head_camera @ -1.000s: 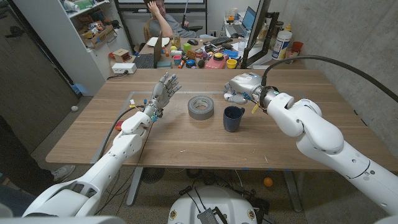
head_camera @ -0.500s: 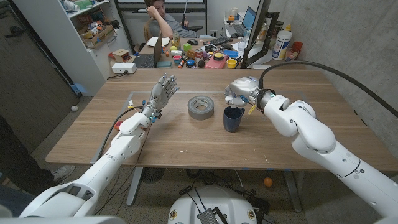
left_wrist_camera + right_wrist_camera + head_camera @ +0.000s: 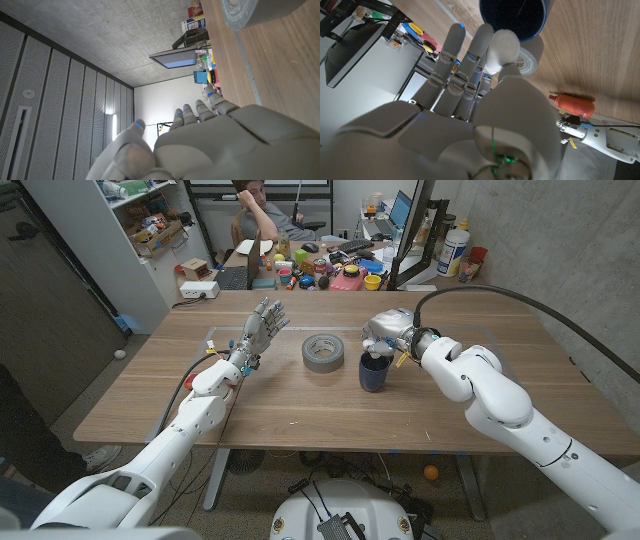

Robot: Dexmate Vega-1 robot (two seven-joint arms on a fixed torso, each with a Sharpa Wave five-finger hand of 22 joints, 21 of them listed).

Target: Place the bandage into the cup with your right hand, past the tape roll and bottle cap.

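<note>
Just above the cup point(image 3: 376, 370), right robot hand point(image 3: 382, 332) pinching the white bandage point(image 3: 503, 46); risks dropping it outside the rim if released off-centre. Left robot hand point(image 3: 262, 328) idle, fingers spread.

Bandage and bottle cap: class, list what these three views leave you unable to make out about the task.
- Bandage: in the head view the right hand over the cup covers whatever it holds; in the right wrist view only a white part of it shows between thumb and fingers.
- Cup's inside: dark in the right wrist view, contents unreadable.
- Bottle cap: cannot be picked out.
- Tape roll: cut off by the left wrist view's edge.
</note>
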